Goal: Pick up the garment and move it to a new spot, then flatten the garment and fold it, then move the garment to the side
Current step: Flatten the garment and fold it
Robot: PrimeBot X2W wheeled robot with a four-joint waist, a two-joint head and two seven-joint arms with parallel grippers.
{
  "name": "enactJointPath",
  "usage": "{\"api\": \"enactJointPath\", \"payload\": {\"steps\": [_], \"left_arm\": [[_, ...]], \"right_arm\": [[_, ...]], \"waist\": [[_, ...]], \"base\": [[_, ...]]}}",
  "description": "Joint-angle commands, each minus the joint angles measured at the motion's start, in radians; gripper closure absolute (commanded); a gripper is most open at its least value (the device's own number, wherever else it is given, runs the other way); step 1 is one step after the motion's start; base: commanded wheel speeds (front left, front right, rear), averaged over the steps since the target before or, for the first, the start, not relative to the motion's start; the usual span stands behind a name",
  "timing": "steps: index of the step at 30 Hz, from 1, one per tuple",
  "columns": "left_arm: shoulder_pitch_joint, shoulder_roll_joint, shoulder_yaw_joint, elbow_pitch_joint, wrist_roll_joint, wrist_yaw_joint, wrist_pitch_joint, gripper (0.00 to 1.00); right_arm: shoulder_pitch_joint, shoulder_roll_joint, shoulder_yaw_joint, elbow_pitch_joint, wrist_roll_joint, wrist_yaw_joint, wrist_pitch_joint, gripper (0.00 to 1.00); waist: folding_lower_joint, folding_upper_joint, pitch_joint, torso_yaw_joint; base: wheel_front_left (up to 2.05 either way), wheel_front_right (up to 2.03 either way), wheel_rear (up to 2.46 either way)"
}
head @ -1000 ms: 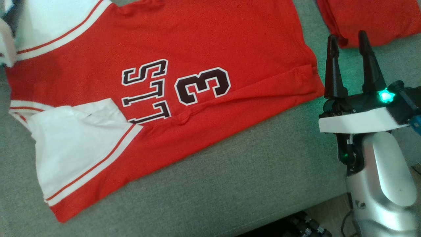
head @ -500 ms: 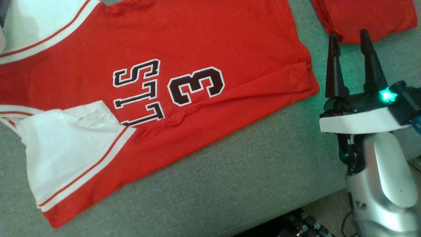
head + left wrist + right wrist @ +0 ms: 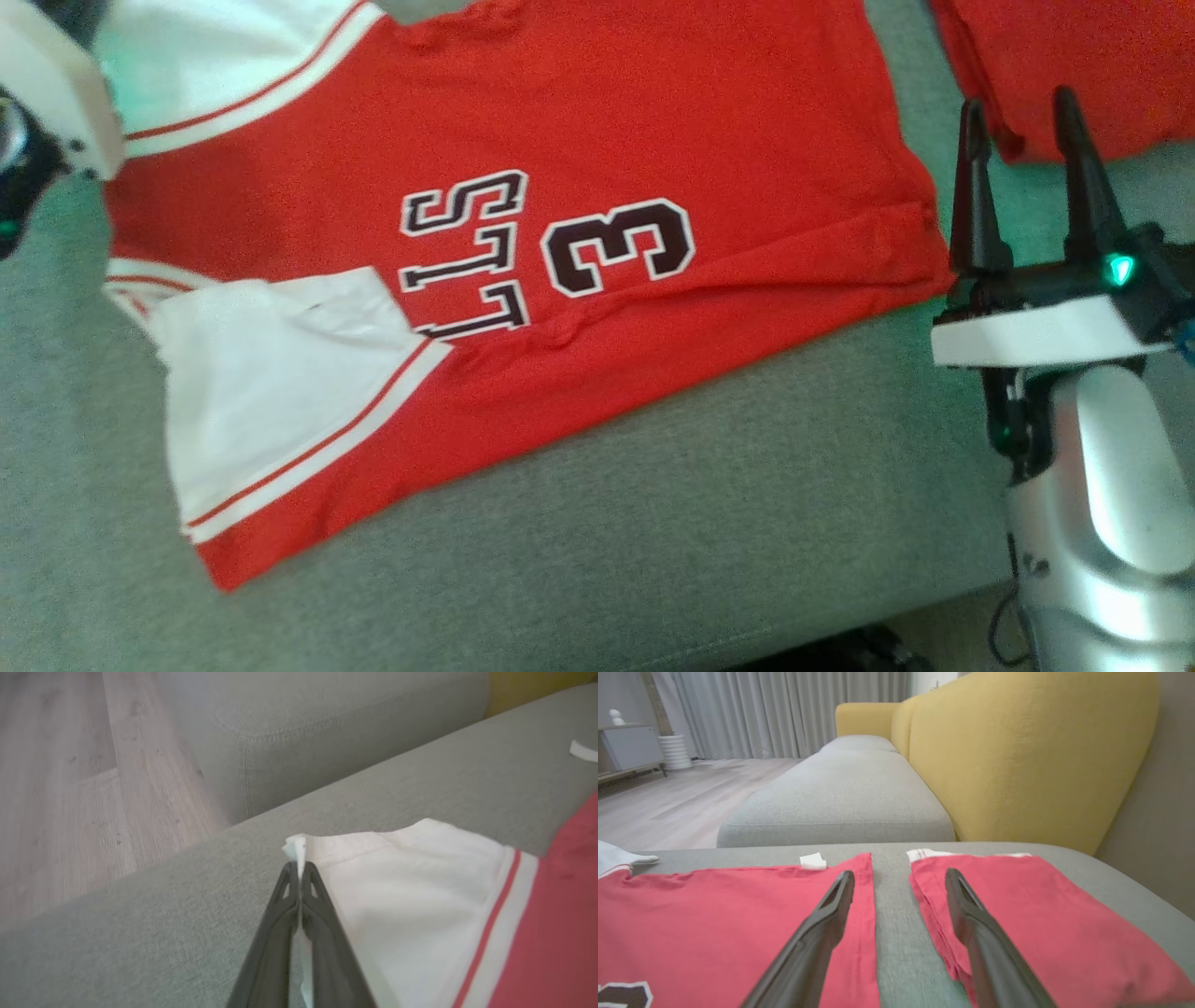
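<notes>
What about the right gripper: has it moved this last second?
No: the right gripper stays over the gap between the jersey and the folded red garment. Only the camera shifted.

Grey sofa seat [image 3: 653, 523], yellow backrest [image 3: 1017, 756], folded red cloth [image 3: 1074, 65], wooden floor [image 3: 56, 788], grey curtains [image 3: 784, 709]

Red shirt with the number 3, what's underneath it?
The red shirt lies on the grey sofa cushion, which shows beside it. Whether anything else is beneath, the cloth hides.
</notes>
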Motion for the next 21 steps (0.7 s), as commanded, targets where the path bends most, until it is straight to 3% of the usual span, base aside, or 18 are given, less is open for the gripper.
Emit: {"api": "enactJointPath", "payload": {"steps": [1, 10, 16, 21], "left_arm": [[-0.038, 0.017, 0.032, -0.030, 0.016, 0.002, -0.054, 1.00], [-0.004, -0.031, -0.022, -0.154, 0.102, 0.008, -0.239, 1.00], [0.047, -0.023, -0.050, -0.305, 0.132, 0.041, -0.267, 1.00], [0.070, -0.019, -0.071, -0.413, 0.147, 0.055, -0.263, 1.00]], "right_arm": [[-0.035, -0.004, 0.004, -0.018, -0.018, -0.002, 0.005, 0.00], [-0.192, -0.004, -0.079, 0.069, -0.170, -0.002, 0.236, 0.00], [-0.339, -0.021, -0.134, 0.234, -0.243, -0.002, 0.404, 0.00], [-0.426, -0.067, -0.196, 0.369, -0.308, -0.002, 0.473, 0.00]], "waist": [[0.0000, 0.0000, -0.040, 0.049], [0.0000, 0.0000, -0.104, 0.192], [0.0000, 0.0000, -0.108, 0.274], [0.0000, 0.0000, -0.095, 0.315]], "base": [[0.00, 0.00, 0.00], [0.00, 0.00, 0.00], [0.00, 0.00, 0.00], [0.00, 0.00, 0.00]]}}
